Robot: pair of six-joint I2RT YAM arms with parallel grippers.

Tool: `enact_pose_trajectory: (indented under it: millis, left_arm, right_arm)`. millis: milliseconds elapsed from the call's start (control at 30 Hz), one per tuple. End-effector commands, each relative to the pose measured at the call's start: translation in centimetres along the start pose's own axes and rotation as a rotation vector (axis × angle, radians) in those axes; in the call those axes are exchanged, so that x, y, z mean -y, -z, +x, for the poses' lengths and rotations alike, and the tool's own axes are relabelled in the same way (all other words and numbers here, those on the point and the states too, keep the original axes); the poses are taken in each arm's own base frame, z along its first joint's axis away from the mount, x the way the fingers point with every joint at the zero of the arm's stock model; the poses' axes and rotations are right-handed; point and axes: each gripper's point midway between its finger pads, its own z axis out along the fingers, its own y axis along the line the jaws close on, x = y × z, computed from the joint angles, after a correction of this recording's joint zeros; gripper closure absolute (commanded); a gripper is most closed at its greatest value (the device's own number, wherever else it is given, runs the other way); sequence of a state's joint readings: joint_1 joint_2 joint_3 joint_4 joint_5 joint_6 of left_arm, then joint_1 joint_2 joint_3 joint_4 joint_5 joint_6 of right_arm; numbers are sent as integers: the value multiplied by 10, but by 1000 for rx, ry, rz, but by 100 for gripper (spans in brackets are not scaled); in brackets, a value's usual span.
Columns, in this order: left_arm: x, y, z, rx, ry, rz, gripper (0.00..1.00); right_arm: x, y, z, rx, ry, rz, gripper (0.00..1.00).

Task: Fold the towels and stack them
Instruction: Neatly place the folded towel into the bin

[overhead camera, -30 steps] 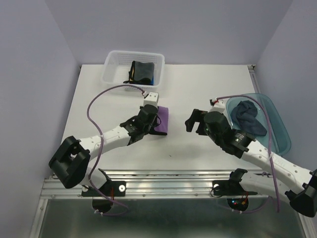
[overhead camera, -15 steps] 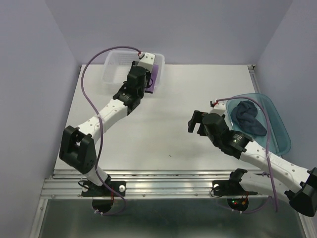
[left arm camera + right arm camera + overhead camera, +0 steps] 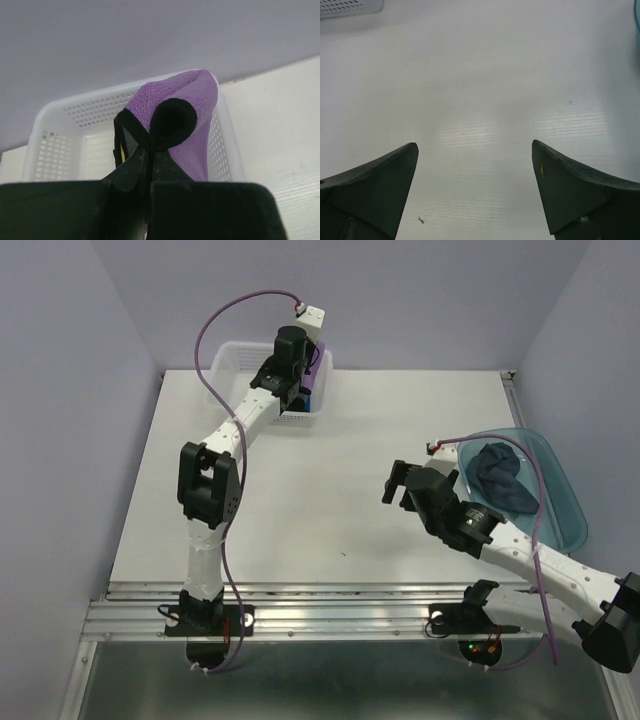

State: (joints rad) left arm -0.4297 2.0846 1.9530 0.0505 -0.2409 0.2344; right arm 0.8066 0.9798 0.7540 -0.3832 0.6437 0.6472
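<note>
My left gripper [image 3: 306,380] reaches out to the back of the table, shut on a folded purple towel [image 3: 320,375]. It holds the towel over the right end of the white mesh basket [image 3: 228,352]. In the left wrist view the purple towel [image 3: 192,107] is pinched between the closed fingers, with the basket [image 3: 65,107] behind and below it. A strip of blue [image 3: 121,154] shows inside the basket. A dark navy-grey towel [image 3: 500,475] lies crumpled in the blue tub [image 3: 562,502]. My right gripper [image 3: 400,483] hangs open and empty over the bare table [image 3: 480,75].
The basket stands against the back wall at the left of centre. The translucent blue tub sits at the right edge of the table, beside my right arm. A corner of the basket [image 3: 350,6] shows at the top left of the right wrist view.
My left arm has swung from the middle of the table out to the basket, carrying the purple towel with it. The right arm has barely moved.
</note>
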Motion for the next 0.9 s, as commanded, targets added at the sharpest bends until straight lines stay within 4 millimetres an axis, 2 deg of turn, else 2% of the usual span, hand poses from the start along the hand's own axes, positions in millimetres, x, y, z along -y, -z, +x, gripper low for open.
enact_pose_trajectory:
  millis: [0, 67, 100, 167, 300, 467, 500, 533, 567, 633, 867]
  left_arm:
    - [-9, -1, -24, 38, 38, 33, 100]
    - [-11, -6, -22, 37, 65, 42, 100]
    - [-10, -12, -13, 24, 75, 72, 100]
    - [-6, -17, -10, 23, 106, 111, 100]
    - [3, -28, 7, -4, 110, 141, 100]
    - [3, -39, 14, -10, 143, 156, 100]
    - [9, -42, 20, -16, 147, 186, 100]
    - [7, -46, 22, -17, 156, 186, 100]
    - [6, -48, 14, 3, 165, 190, 100]
    - [6, -55, 29, -33, 168, 188, 100]
    - [-15, -71, 50, -63, 197, 176, 100]
  right_arm:
    - [4, -6, -7, 55, -5, 44, 0]
    - [3, -7, -7, 52, 6, 44, 0]
    - [2, -8, -6, 45, 11, 42, 0]
    - [1, -10, -5, 40, 13, 44, 0]
    - [-1, -10, -6, 39, 15, 44, 0]
    - [-1, -10, -8, 45, 12, 44, 0]
    - [0, -10, -8, 47, 13, 51, 0]
    - [1, -10, -8, 47, 14, 52, 0]
    - [1, -10, -8, 48, 15, 54, 0]
    - [1, -11, -8, 45, 17, 55, 0]
    - [1, -12, -8, 45, 18, 61, 0]
